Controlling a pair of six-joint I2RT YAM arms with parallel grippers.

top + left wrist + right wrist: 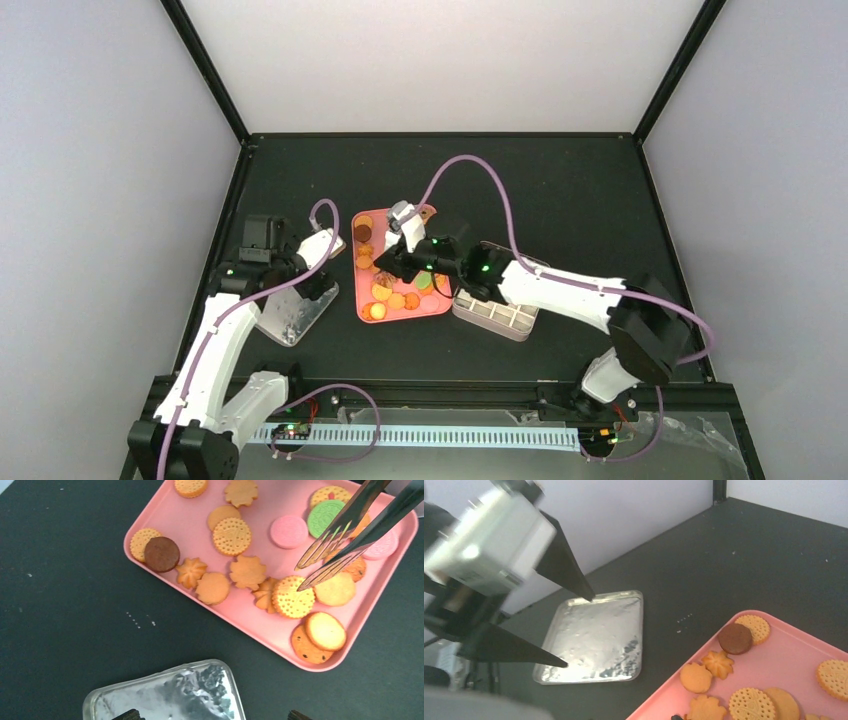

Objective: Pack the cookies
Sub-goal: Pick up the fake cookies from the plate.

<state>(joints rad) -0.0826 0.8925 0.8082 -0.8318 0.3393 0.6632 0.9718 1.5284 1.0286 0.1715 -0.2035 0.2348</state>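
Note:
Several cookies, mostly golden, plus a brown, a green and pink ones, lie on a pink tray; the cookies show small in the top view. Metal tongs reach over the tray from the upper right, their tips close together just above the cookies with nothing between them. My right gripper hangs over the tray, shut on the tongs. My left gripper stands open over a silver tin left of the tray, nothing between its fingers.
A white compartment box sits right of the pink tray, under my right arm. The silver tin lies on the black table near its left edge. Black frame posts and pale walls surround the table.

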